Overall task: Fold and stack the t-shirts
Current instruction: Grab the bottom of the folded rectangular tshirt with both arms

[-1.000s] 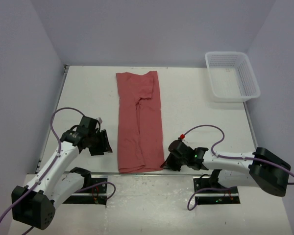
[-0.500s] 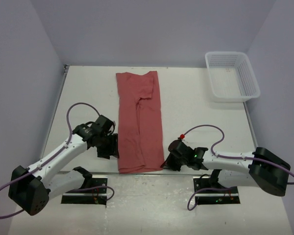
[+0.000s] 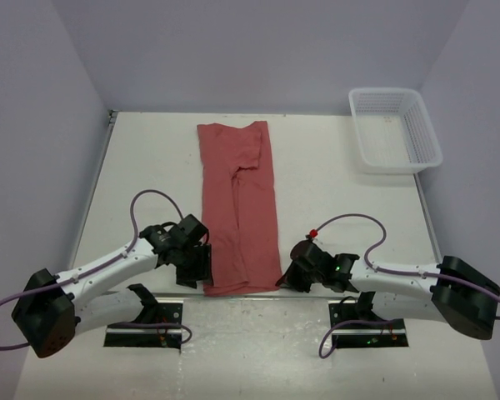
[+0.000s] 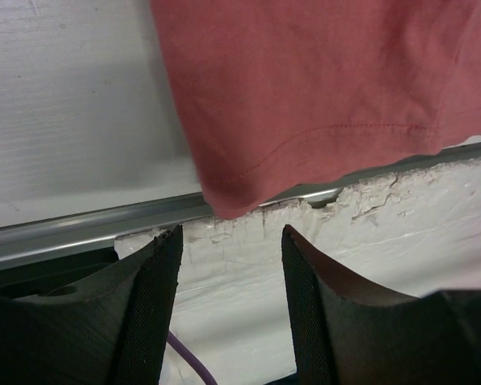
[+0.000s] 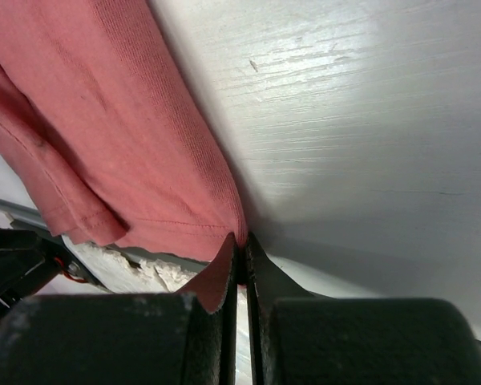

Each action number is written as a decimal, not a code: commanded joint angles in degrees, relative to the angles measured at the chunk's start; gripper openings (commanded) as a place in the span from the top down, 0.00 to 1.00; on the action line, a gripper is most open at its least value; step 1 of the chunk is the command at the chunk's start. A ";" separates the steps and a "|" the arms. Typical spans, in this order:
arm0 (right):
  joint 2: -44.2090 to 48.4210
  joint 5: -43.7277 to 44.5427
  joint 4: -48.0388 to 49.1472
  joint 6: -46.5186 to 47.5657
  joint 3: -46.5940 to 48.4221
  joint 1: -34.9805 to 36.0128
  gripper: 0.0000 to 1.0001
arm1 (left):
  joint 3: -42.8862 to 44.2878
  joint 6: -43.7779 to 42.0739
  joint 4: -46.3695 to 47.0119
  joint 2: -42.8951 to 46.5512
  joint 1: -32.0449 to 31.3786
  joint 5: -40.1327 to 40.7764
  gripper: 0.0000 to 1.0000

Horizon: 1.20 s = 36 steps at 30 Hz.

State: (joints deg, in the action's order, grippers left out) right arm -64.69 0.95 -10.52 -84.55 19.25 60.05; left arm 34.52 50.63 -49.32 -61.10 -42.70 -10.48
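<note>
So the brick-red t-shirt [image 3: 237, 208] is lying flat in the middle of the tabletop [image 3: 333, 200], folded lengthwise into one long strip running from the far side right down to the near edge, where its hem sits on the metal rim. The left claw [image 4: 228, 241] is down at the near-left corner of the shirt with its fingers apart. That corner sits just ahead of the gap, not between the fingers. The right claw [image 5: 240, 241] is over at the near-right corner, pinched tight together with the hem edge caught at its tips, as far as I can see. The white mesh basket [image 3: 382, 90] sits in the far right corner, well apart from the shirt.
</note>
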 commanded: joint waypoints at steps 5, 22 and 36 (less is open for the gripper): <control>1.23 5.03 -8.72 1.41 -2.64 0.15 1.00 | -0.51 2.02 4.49 -2.27 -0.63 0.81 0.46; 0.35 5.20 -9.25 1.32 -1.93 0.15 1.00 | -3.32 1.67 8.63 -6.13 -1.86 -0.68 0.52; -0.35 4.67 -9.07 1.23 -1.93 0.15 1.00 | -4.02 1.05 13.20 -10.18 -2.30 -1.03 0.62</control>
State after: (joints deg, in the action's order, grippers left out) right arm -63.00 1.85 -11.88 -84.58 18.63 60.05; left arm 31.18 51.44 -38.85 -70.78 -44.69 -11.27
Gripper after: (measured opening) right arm 0.014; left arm 0.403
